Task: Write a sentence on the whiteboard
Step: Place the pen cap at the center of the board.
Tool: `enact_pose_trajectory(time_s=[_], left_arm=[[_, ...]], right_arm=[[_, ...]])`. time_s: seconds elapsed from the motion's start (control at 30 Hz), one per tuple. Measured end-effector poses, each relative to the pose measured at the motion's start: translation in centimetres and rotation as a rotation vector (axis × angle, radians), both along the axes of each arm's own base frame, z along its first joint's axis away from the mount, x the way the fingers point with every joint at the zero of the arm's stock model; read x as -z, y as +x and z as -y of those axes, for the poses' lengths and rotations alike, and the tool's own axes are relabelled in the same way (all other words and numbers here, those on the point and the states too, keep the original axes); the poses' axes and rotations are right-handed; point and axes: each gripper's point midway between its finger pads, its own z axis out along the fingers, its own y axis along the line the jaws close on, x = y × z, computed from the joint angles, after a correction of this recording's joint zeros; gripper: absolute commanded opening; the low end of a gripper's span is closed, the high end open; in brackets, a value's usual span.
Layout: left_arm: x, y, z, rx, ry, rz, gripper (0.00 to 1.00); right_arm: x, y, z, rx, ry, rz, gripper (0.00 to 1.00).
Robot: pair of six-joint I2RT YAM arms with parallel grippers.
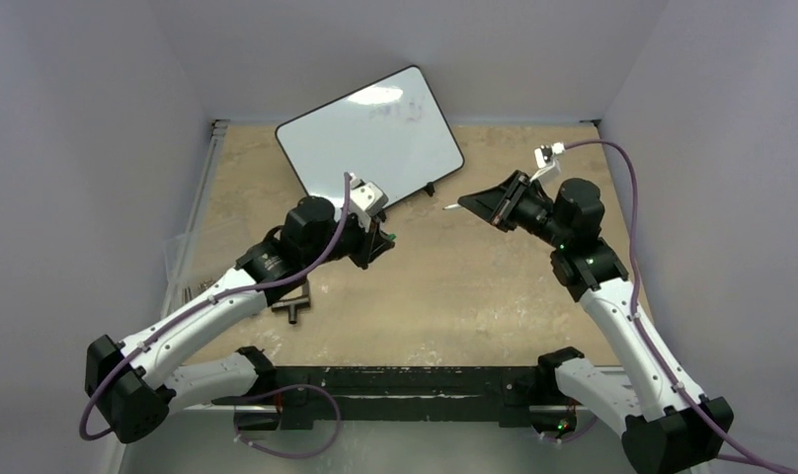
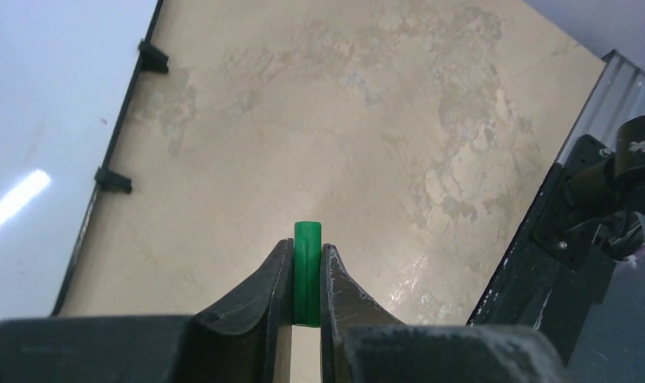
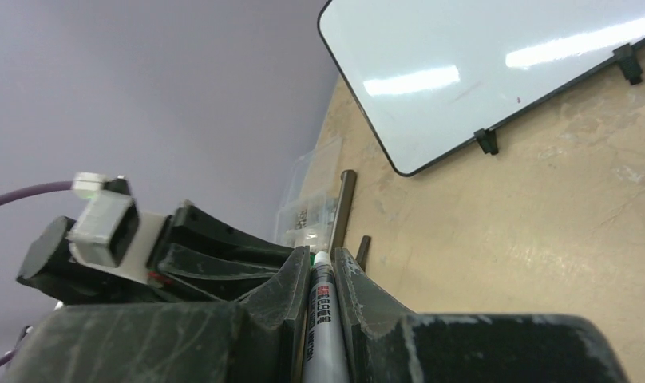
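Whiteboard: the whiteboard sits at the far side of the table, left of centre and turned at an angle, with its small black feet along the near edge.
Board surface: glossy white with streaks of glare. There are faint grey marks near the far part, too dim to read as lettering.
Left gripper: the left gripper is clamped on a green cap, which stands upright between the fingers with its top poking past the tips.
Left gripper's place: just in front of the board's near edge in the top view. In the wrist view it hangs over bare table with the board off to one side, and I cannot tell whether they touch.
Right gripper: the right gripper is closed around a marker, a pale barrel with small print lying along the fingers.
Marker's aim: in the top view the tip points left toward the left gripper, apart from it.
Other things: a black T-shaped part lies on the table by the left arm. A clear plastic box sits at the table's left edge.
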Motion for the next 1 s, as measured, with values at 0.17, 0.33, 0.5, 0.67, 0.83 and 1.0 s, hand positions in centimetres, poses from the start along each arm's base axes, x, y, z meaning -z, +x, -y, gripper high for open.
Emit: enact_pose_trajectory(time_s=[0.17,0.33,0.5,0.67,0.83,1.0], left_arm=[[6.8,-0.6,-1.4,-0.089,0.06,-0.149,0.0],[11.2,-0.6,-2.4,-0.174,0.103,-0.248,0.0],[13.8,-0.3,-2.5,-0.227,0.118,-0.31,0.0],[14.8,0.5,-1.8,-0.25,0.107,-0.334,0.01],[14.7,1.0,-1.3,-0.258,0.081,-0.331,0.18],[15.2,1.2,-1.1,-0.26,0.086,-0.337,0.42]], right_arm=[[1.5,-0.2,0.5,0.022,-0.021,0.024,0.0],[5.4,-0.4,0.6,0.018,-0.053,-0.048,0.0],[5.8,-0.2,0.6,0.014,-0.069,-0.044,0.0],[6.2,-0.2,0.6,0.011,-0.077,-0.041,0.0],[6.8,-0.1,0.6,0.009,-0.092,-0.054,0.0],[6.9,-0.1,0.6,0.008,-0.1,-0.05,0.0]])
